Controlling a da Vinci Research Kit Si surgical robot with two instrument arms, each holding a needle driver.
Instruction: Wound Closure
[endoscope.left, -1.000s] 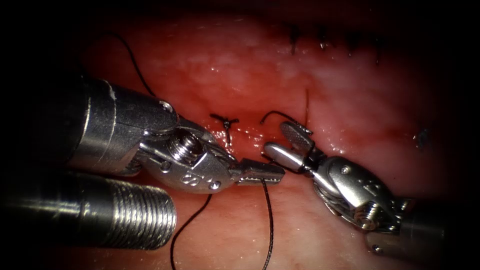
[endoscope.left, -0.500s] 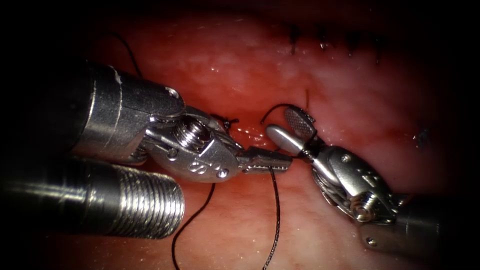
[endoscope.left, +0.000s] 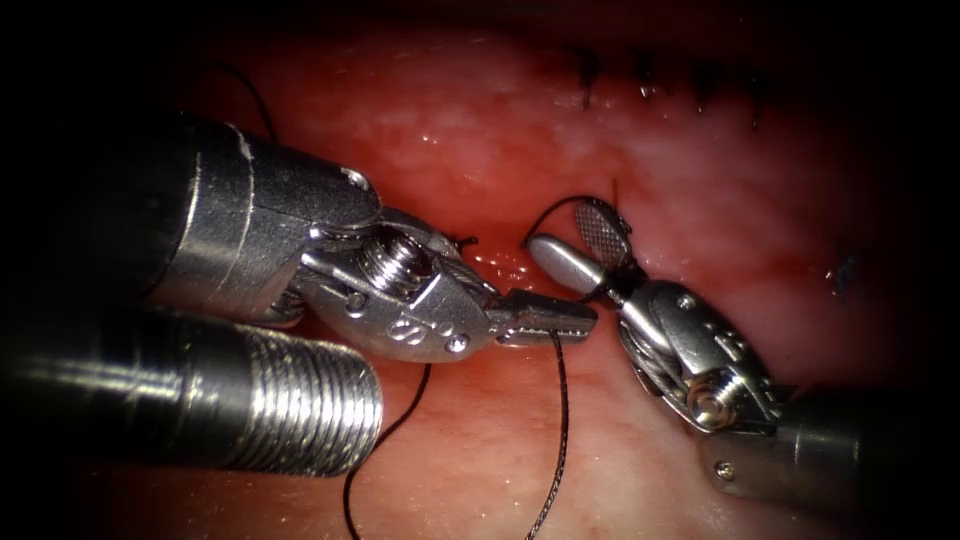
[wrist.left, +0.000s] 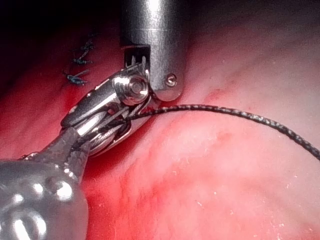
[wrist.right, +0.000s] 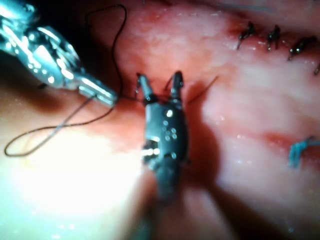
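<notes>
The left pincer (endoscope.left: 560, 318) is clamped on the thread (endoscope.left: 562, 420), a dark braided strand that hangs down from its ribbed tips over the pale, glistening tissue (endoscope.left: 480, 140). The right pincer (endoscope.left: 575, 240) stands wide apart, holding nothing, its cross-hatched inner face turned up; a thin dark curve arches just over its tips. Knotted stitches (endoscope.left: 665, 85) line the tissue's far edge. I cannot make out the needle.

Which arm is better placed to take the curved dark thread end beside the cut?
Probably right: its tool has open jaws around that thread end; the left tool already holds thread.
</notes>
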